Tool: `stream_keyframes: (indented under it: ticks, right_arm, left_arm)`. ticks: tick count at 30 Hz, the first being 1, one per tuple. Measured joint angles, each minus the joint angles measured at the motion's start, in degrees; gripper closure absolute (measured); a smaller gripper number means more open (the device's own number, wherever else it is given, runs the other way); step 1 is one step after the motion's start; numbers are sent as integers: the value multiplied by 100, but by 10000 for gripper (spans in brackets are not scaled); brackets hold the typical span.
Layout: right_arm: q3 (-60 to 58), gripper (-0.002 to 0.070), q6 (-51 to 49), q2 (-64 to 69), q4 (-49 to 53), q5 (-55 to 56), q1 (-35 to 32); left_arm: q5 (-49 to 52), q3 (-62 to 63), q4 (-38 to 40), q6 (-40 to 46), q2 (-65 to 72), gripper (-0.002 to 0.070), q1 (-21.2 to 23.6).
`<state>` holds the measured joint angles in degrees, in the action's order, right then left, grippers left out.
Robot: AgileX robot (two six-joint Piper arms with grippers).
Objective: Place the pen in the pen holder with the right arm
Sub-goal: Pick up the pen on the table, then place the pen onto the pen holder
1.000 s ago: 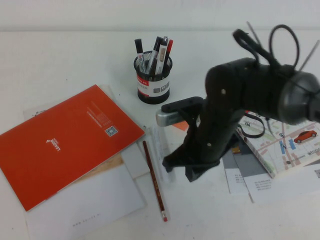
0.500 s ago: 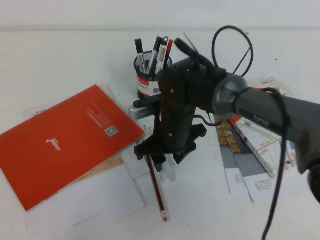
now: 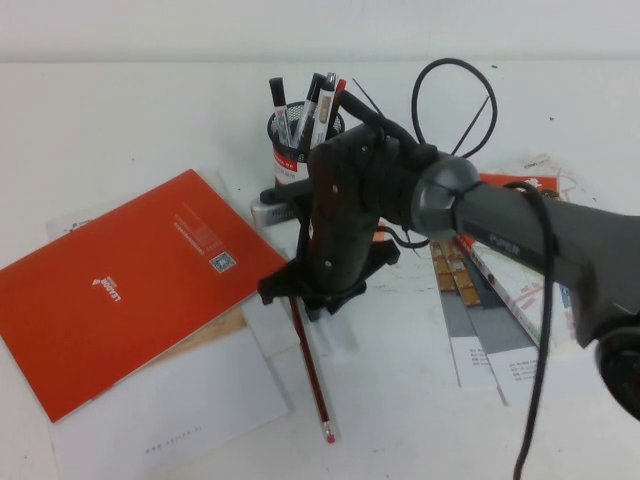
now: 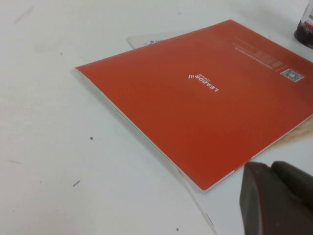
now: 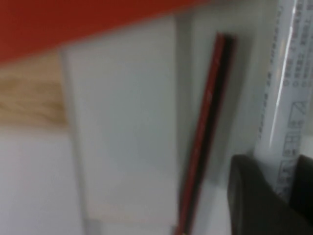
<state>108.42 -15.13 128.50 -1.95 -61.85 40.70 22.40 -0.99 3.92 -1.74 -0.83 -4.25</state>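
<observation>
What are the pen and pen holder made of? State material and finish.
The pen, beside the right gripper: seemingly frosted translucent plastic with printed text, catching a soft highlight. The pen holder: black wire mesh, likely metal, matte, wearing a red-and-white label. The left gripper sits by the red booklet.

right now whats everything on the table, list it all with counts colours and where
pen: one, whitish translucent, lying beside the pencil under the right gripper
pencil: one, dark red with pink eraser, table centre, beside the notebook
pen holder: one, black mesh with red and white label, table rear centre, behind the right arm
markers: several, black and red caps, upright in the pen holder
notebook: one, orange-red, robot's left half of table
white papers: a few, under and in front of the notebook
printed leaflets: several, mixed colours, robot's right
left gripper: one, dark, in front of the notebook
right gripper: one, black, low over the pen and pencil
</observation>
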Motion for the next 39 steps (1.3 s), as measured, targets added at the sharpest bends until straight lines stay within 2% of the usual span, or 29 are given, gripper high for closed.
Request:
stream_keyframes:
  ticks: [3,5,9,13,16,24,30,32,36,39]
  right_arm:
    - [-343,560,-162,-442,-135,691,11]
    - [-854,561,-251,-1008,-211,1615,25]
    - [-2299,561,-544,-2133,5,4188,164]
    - [-3735,560,-1052,-2764,991,7950,41]
    - [-3940,561,-786,-2602,971,9369,-175]
    - [-2962,561,-232,-1260,442,9640,-741]
    - [-2240,556,-60,-478,428,9461,-779]
    - [-2114,521,-33,-350,428,9435,-779]
    - [-2056,375,-9,-283,405,9335,-779]
    - [-2035,365,-4,-322,405,9136,-779]
  left_arm:
    - [0,0,0,0,0,678,0]
    - [0,0,0,0,0,678,0]
    - [0,0,0,0,0,678,0]
    - [0,0,0,0,0,677,0]
    - [0,0,0,0,0,677,0]
    - [0,0,0,0,0,678,0]
    - [0,0,0,0,0,678,0]
    - [0,0,0,0,0,678,0]
    - [0,0,0,0,0,678,0]
    - [0,0,0,0,0,677,0]
